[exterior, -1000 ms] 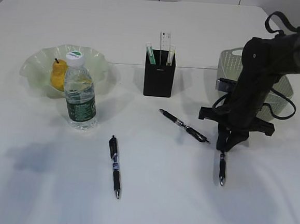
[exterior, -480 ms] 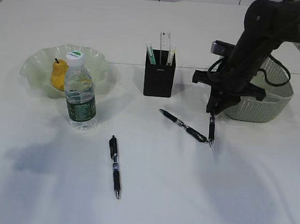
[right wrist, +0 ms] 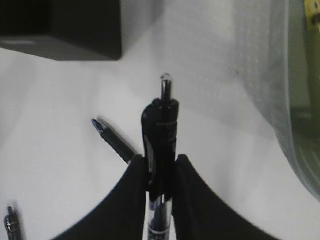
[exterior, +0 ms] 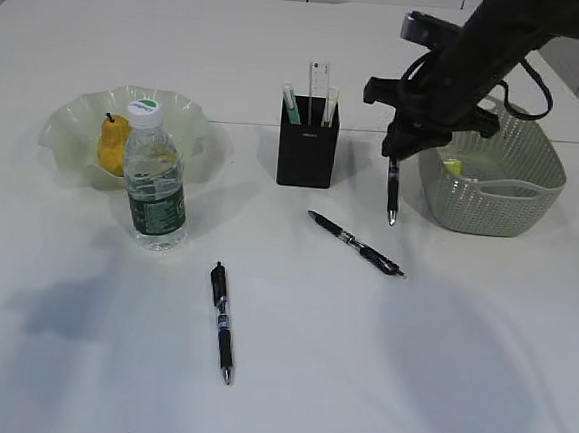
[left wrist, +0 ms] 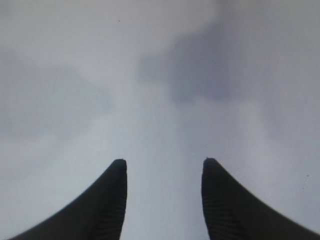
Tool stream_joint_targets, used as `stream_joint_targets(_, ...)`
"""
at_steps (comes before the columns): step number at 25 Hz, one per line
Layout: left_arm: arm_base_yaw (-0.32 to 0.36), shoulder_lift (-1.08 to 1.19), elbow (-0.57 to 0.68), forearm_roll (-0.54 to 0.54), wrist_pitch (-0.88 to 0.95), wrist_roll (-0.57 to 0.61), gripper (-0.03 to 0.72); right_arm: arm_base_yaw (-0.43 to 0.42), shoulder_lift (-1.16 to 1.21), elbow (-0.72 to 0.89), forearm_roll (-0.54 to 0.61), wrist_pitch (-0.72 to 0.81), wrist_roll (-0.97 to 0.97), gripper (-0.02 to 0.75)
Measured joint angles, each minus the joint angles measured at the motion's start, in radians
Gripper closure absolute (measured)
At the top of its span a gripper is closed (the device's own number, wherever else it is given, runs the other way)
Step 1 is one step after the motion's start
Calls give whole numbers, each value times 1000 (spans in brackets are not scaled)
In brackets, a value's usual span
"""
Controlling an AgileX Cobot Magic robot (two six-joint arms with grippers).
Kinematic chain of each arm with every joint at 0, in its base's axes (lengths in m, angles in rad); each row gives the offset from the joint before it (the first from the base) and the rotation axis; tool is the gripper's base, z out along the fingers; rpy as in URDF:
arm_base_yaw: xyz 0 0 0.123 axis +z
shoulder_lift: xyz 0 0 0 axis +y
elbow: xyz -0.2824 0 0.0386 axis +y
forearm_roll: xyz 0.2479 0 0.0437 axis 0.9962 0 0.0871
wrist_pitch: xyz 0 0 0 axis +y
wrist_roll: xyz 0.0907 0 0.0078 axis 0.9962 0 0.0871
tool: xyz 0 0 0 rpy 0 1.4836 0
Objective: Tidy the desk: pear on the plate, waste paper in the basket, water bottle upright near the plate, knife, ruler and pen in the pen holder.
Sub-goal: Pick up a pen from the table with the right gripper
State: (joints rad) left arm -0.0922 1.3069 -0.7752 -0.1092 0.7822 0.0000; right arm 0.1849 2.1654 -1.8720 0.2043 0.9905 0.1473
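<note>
The slim black click pen (exterior: 393, 192) hung tip-down, clamped in the right gripper (exterior: 400, 145), in the air between the black square pen holder (exterior: 305, 154) and the ribbed green plastic basket (exterior: 493, 177) toward the table's far edge. Step in hand: pen to holder. Next move: centre it above the opening. Left gripper (left wrist: 164, 200) stood apart, empty.

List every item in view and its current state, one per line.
Pear: on the plate.
Water bottle: upright, capped, near the plate.
Pen holder: upright, ruler inside.
Basket: upright, something yellowish inside.
Held pen: hanging vertically from the right gripper, off the table.
Two other pens: lying on the table.
Left gripper: open, empty.
</note>
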Motion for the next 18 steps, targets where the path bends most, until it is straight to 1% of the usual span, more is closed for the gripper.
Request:
stream_joint_targets(7,0,0,0,0,6,0,348,0,-1,-29,144,-175,-190,643)
stream_joint_targets(15,0,0,0,0,6,0,347,0,-1,-29,235,-367,-419,643)
stream_joint_targets(18,0,0,0,0,6,0,348,0,9,-33,319,-406,-548,643)
